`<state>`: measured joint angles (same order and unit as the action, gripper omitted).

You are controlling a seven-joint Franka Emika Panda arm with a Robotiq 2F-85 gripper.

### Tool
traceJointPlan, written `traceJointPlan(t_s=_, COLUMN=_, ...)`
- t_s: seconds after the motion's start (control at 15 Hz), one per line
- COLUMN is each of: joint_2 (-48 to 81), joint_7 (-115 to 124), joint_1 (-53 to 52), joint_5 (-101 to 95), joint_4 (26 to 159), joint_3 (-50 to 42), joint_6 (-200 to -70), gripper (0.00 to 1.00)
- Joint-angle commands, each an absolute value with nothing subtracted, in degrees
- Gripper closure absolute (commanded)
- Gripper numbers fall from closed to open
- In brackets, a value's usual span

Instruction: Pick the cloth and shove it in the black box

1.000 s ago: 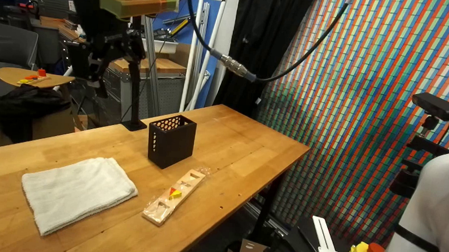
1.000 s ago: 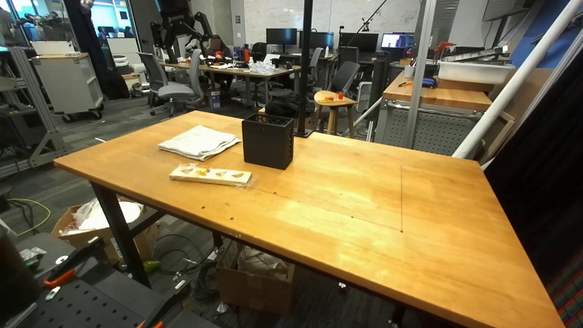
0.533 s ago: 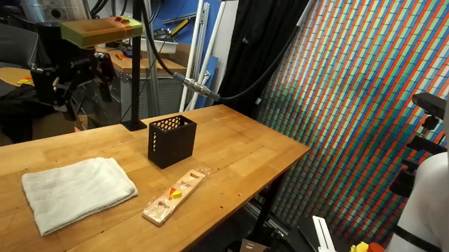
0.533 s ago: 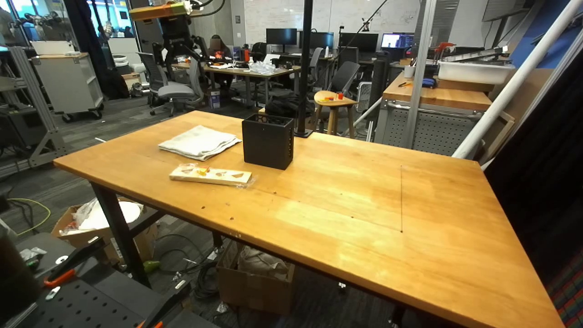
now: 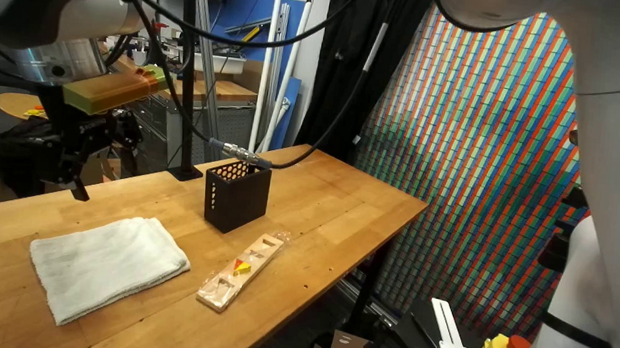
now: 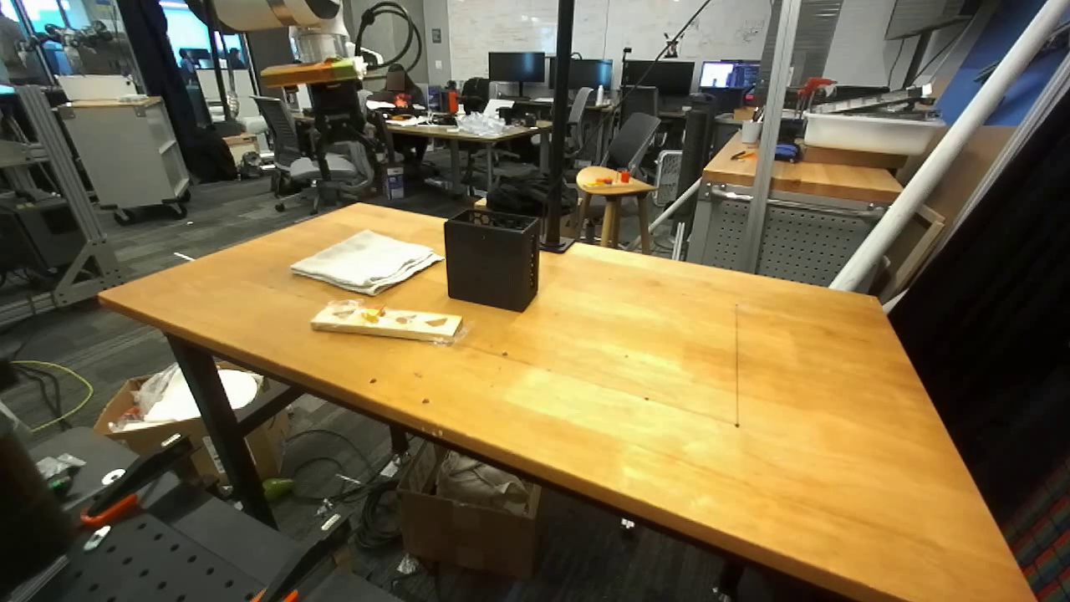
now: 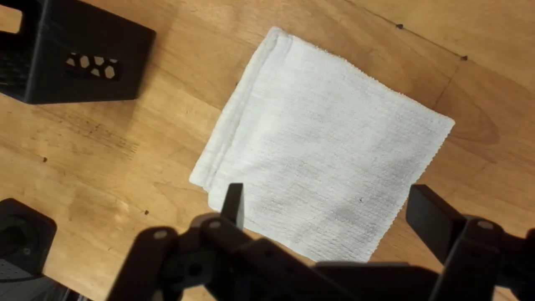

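Black tool (image 7: pixel 327 188) hangs spread wide and empty, seemingly above the white cloth (image 7: pixel 330 133).

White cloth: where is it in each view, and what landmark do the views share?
In an exterior view: cloth at lower left, black box to its upper right.
In an exterior view: cloth left of centre, black box just right of it.
Wrist view: cloth across the middle, black box partly cut off at upper left.
Shared landmark: the black box, in all three.
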<state>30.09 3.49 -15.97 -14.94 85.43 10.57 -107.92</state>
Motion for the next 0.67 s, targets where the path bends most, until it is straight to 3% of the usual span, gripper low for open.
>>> traceJointPlan(t_s=0.0, joint_2=36.3, joint_7=2.8, joint_1=-17.1, joint_5=-15.5, joint_4=79.9, joint_3=8.5, joint_6=-110.5, gripper=0.00)
traceJointPlan(t_s=0.6, joint_2=49.2, joint_7=2.7, joint_1=-17.1, joint_5=-14.0, joint_4=72.4, joint_3=6.3, joint_6=-116.7, gripper=0.00)
